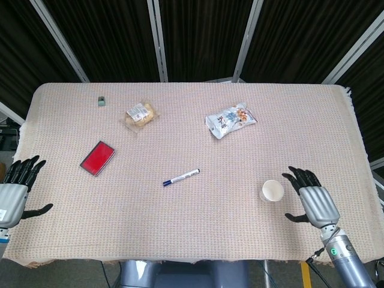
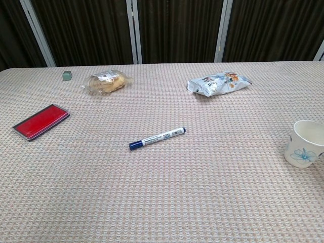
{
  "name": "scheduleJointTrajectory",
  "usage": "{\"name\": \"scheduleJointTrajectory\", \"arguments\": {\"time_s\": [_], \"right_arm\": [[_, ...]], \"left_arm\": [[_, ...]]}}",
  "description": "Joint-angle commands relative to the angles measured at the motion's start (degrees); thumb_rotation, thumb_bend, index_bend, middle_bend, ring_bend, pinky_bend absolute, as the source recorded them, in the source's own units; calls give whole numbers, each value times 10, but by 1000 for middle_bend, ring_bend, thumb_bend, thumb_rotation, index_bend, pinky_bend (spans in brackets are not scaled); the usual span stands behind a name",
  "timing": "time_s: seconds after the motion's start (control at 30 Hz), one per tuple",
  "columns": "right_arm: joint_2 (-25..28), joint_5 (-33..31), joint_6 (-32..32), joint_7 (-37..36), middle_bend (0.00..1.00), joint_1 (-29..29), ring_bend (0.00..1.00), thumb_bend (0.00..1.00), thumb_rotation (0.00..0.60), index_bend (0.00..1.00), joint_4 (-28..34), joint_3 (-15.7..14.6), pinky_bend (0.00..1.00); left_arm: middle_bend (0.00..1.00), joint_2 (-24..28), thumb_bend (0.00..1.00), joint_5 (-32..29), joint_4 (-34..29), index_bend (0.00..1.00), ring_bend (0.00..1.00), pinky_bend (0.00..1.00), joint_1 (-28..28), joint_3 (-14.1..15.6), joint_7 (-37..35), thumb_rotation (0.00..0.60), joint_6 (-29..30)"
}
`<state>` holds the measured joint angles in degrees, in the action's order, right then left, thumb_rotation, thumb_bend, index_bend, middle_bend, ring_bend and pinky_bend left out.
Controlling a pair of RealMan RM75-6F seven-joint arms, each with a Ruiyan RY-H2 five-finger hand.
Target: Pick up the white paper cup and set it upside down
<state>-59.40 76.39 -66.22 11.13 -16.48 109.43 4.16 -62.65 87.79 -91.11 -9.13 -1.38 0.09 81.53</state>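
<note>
- The table (image 1: 192,234) with its woven beige cloth takes up most of the head view, and both hands sit at its near edge.
- Right hand (image 1: 314,203) hovers palm down at the near right, fingers (image 1: 302,177) spread wide and pointing away and a bit toward the cup, thumb stuck out to the side. It's holding nothing.
- Left hand (image 1: 13,191) is way over at the near left edge, also flat with fingers splayed, holding nothing, well apart from everything.
- The snack bag (image 1: 230,120) lies far beyond the right fingertips, toward the back of the table.
- The red flat case (image 1: 98,158) sits out past the left hand's fingers, off to their inner side.
- The bread packet (image 1: 140,115) is further back from that.
- The white paper cup (image 1: 272,191) stands upright, mouth up, long axis vertical, just beside the right fingertips on the thumb side, not touching. In the chest view it's at the right edge (image 2: 305,144), blue flower print showing.
- The blue marker (image 1: 180,177) lies flat, well off to the thumb side of the cup, angled.
- A small green block (image 1: 102,101) sits at the far back left.
- Nothing lies between the right fingers and the cup.
</note>
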Motion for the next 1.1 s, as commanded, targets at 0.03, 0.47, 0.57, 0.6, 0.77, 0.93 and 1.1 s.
{"name": "scheduleJointTrajectory", "arguments": {"time_s": [0.03,0.47,0.57,0.6,0.77,0.93,1.1], "right_arm": [[-1,-18,18,4,0,-10,0,5,600,181,6,3,0],[-47,-128,71,50,0,-67,0,35,600,209,-21,30,0],[-67,-152,76,76,0,-84,0,37,600,209,-34,33,0],[-73,-162,78,84,0,-88,0,37,600,209,-37,34,0],[-87,-206,85,116,0,-106,0,47,600,210,-45,32,0],[-96,-241,89,137,0,-119,0,94,600,224,-56,27,0],[-100,-263,91,144,0,-127,0,98,600,242,-63,24,0]], "left_arm": [[0,0,23,0,0,0,0,0,0,0,1,600,0],[0,-1,31,-2,-1,0,0,0,-1,-1,3,600,-1],[0,0,32,-3,-1,0,0,0,-1,-1,2,600,-2],[0,0,32,-3,-1,0,0,0,-2,-1,2,600,-2],[0,0,33,-3,-2,0,0,0,-2,-1,2,600,-4],[0,1,32,-4,-2,0,0,0,-3,-1,2,600,-5],[0,1,34,-5,-3,0,0,0,-4,-1,3,600,-6]]}}
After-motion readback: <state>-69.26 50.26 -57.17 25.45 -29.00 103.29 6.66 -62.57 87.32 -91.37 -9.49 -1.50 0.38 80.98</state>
